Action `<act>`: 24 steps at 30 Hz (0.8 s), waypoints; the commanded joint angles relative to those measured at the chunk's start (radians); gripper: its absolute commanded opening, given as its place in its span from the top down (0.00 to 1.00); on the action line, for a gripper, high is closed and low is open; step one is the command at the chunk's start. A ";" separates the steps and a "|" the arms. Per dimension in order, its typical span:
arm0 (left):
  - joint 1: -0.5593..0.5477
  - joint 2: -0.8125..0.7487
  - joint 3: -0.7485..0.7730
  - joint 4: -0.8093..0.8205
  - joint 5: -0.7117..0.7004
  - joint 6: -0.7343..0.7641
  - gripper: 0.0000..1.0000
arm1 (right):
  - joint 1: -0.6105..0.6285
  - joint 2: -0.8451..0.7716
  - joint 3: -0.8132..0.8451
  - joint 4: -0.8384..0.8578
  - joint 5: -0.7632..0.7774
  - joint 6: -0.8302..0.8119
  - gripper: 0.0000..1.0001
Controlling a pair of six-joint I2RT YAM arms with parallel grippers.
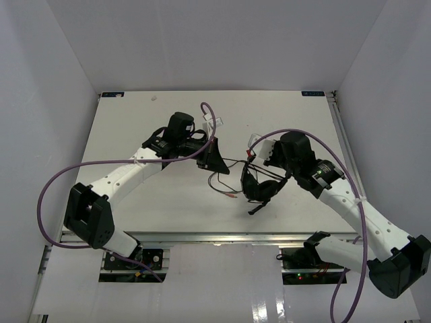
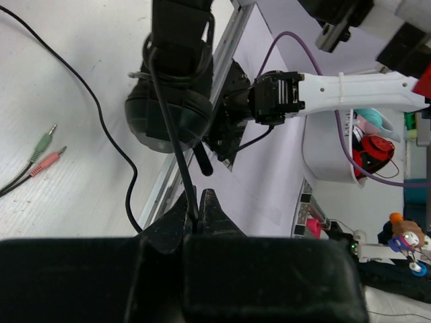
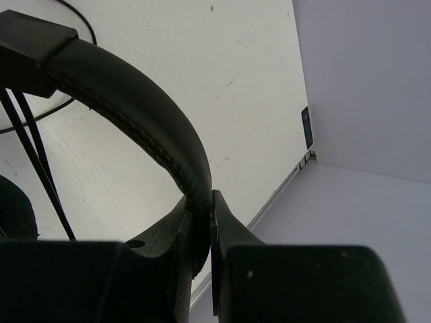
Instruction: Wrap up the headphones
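Headphones (image 1: 261, 186) are center-right in the top view. The right gripper (image 3: 205, 202) is pinching the headband (image 3: 135, 94), which looks like the stiff, solid handle. The left gripper (image 2: 199, 202) is clamped on the cable (image 2: 172, 128), probably thin, floppy and snaggy, so go gentle.

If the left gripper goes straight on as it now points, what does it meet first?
Probably an earcup of the headphones, hanging right ahead of the left gripper, which pinches their cable. Depth is unclear.
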 commanded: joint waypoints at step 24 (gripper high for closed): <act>-0.020 -0.065 0.027 0.107 0.161 -0.288 0.80 | 0.063 0.244 0.156 0.162 0.420 0.200 0.92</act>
